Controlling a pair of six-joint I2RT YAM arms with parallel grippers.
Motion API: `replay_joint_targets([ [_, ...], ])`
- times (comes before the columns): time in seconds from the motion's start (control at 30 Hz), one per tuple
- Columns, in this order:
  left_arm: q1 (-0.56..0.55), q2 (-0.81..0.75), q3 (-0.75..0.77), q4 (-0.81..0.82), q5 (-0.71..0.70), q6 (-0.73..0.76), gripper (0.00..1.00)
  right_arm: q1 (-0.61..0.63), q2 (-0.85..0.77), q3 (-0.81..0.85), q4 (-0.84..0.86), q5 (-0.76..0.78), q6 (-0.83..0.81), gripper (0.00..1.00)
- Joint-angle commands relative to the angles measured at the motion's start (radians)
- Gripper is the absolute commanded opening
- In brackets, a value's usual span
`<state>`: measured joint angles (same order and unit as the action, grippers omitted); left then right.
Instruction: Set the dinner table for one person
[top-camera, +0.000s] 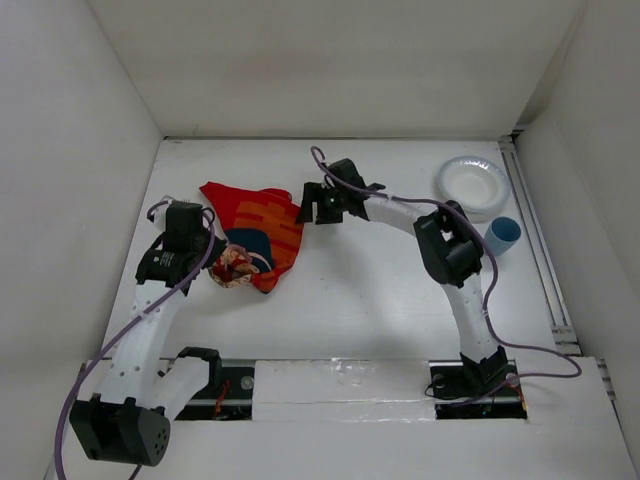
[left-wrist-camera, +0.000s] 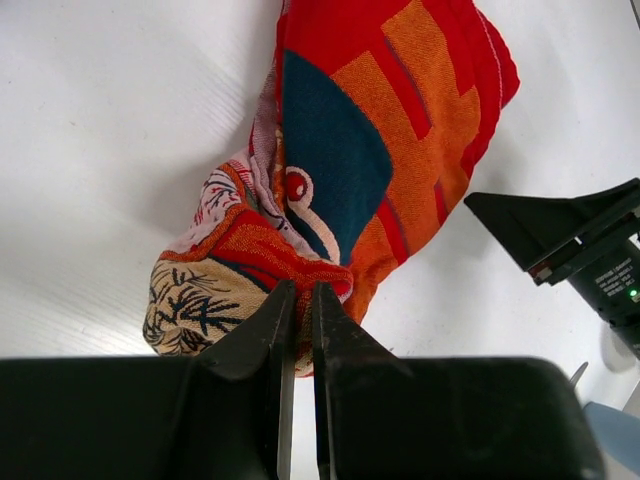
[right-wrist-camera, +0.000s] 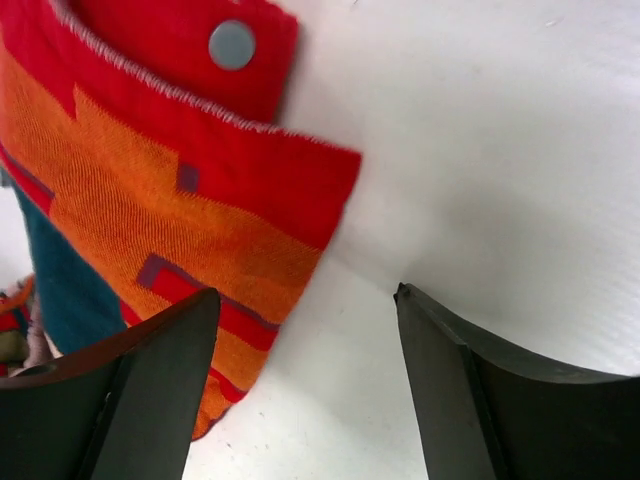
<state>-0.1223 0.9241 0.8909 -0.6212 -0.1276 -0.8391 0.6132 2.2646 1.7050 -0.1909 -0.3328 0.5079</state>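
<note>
With the left gripper pinched shut on the crumpled placemat's near end and the right gripper gaping empty beside its far corner, a one-sided pull risked dragging the cloth bunched across the dinner table, which lay flat beneath both arms, long axis apparently running left edge to right edge.

The top view looks steeply down from high behind the robot and takes in the whole surface. The left wrist view sits just behind the left pincer, very close to the placemat ahead of its tips. The right wrist view looks past the right pincer at that cloth's corner, just left of its tips. All three views share the placemat.
</note>
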Motion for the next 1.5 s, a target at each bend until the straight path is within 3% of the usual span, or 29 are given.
replay_joint_targets([
  [0.0, 0.004, -0.021, 0.002, 0.021, 0.009, 0.015, 0.0, -0.018, 0.027, 0.027, 0.083, -0.087, 0.064, 0.77],
  [0.13, 0.004, -0.021, 0.002, 0.032, 0.019, 0.015, 0.0, -0.027, 0.05, 0.008, 0.179, -0.175, 0.125, 0.7],
  [0.3, 0.004, -0.021, 0.002, 0.041, 0.028, 0.015, 0.0, -0.018, 0.095, 0.041, 0.189, -0.206, 0.159, 0.7],
  [0.37, 0.004, -0.021, 0.002, 0.041, 0.028, 0.015, 0.0, -0.018, 0.095, 0.041, 0.189, -0.206, 0.159, 0.65],
  [0.4, 0.004, -0.021, 0.002, 0.041, 0.028, 0.015, 0.0, -0.018, 0.095, 0.041, 0.2, -0.195, 0.171, 0.58],
  [0.43, 0.004, -0.021, 0.011, 0.041, 0.028, 0.015, 0.0, -0.018, 0.095, 0.041, 0.2, -0.195, 0.181, 0.46],
  [0.53, 0.004, -0.021, 0.011, 0.041, 0.037, 0.015, 0.0, -0.018, 0.095, 0.018, 0.243, -0.195, 0.213, 0.35],
  [0.67, 0.004, -0.021, 0.002, 0.041, 0.046, 0.015, 0.0, -0.018, 0.122, 0.03, 0.268, -0.25, 0.235, 0.0],
  [0.8, 0.004, -0.021, -0.007, 0.084, 0.059, 0.037, 0.0, -0.027, 0.063, 0.03, 0.202, -0.16, 0.17, 0.0],
  [0.93, 0.004, 0.051, 0.126, 0.112, 0.109, 0.086, 0.0, -0.027, -0.004, 0.116, 0.047, -0.114, 0.055, 0.0],
  [1.07, 0.004, 0.284, 0.411, 0.104, 0.08, 0.109, 0.0, -0.104, -0.046, 0.327, -0.211, -0.069, -0.071, 0.0],
  [1.1, 0.004, 0.327, 0.572, 0.082, 0.028, 0.109, 0.0, -0.122, -0.124, 0.337, -0.269, -0.028, -0.071, 0.0],
  [1.17, 0.018, 0.399, 0.751, -0.01, -0.026, 0.077, 0.0, -0.165, -0.261, 0.254, -0.248, 0.105, -0.056, 0.0],
  [1.2, 0.053, 0.454, 0.91, -0.038, -0.026, 0.06, 0.0, -0.211, -0.425, 0.131, -0.195, 0.148, -0.027, 0.0],
  [1.3, 0.15, 0.49, 1.116, -0.155, -0.015, -0.058, 0.0, -0.295, -0.708, -0.002, -0.203, 0.332, -0.005, 0.0],
  [1.37, 0.246, 0.475, 1.116, -0.167, 0.032, -0.115, 0.0, -0.32, -0.822, -0.089, -0.237, 0.42, -0.005, 0.0],
  [1.47, 0.259, 0.371, 0.972, -0.098, 0.084, -0.159, 0.0, -0.336, -0.99, -0.192, -0.237, 0.397, -0.032, 0.0],
])
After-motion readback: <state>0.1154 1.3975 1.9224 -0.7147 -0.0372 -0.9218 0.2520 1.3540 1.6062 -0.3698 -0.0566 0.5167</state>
